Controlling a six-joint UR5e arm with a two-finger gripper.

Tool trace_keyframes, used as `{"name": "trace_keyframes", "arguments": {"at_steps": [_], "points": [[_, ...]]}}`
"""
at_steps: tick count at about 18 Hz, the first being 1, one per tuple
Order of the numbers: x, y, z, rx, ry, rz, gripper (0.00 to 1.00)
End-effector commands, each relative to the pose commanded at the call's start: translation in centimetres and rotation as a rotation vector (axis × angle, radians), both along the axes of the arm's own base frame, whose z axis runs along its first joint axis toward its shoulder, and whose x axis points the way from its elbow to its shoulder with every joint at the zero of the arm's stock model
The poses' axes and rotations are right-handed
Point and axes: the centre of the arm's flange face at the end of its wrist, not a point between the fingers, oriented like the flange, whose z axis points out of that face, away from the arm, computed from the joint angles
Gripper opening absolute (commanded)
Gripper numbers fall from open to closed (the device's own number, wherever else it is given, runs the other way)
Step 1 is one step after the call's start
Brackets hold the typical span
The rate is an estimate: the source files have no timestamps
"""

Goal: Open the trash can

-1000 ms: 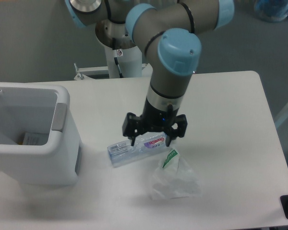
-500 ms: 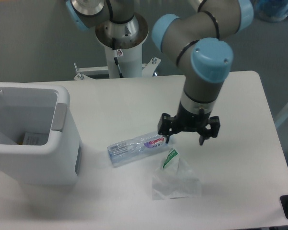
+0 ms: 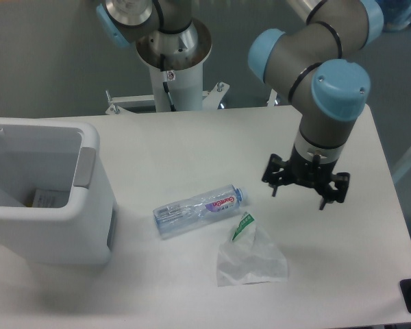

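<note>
The trash can (image 3: 89,226) is a big white boxy bin at the table's left edge. Its top stands open, so I look down into the hollow inside, where a small label lies at the bottom. A grey push tab (image 3: 86,166) sits on its right rim. My gripper (image 3: 299,195) hangs over the right half of the table, far from the bin, fingers spread open and holding nothing.
A clear plastic bottle (image 3: 198,209) with a blue cap lies on its side mid-table. A clear plastic bag (image 3: 250,257) with a green tag rests just right of and below it. The arm's white pedestal (image 3: 171,82) rises behind the table.
The gripper has swung to the right, from directly over the bottle to the table's right side. The bottle, bag and bin have stayed where they were.
</note>
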Motion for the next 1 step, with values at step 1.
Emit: {"name": "trace_keyframes", "arguments": {"at_steps": [1], "points": [[-0.50, -0.57, -0.03, -0.001, 0.001, 0.011, 1.00]]}}
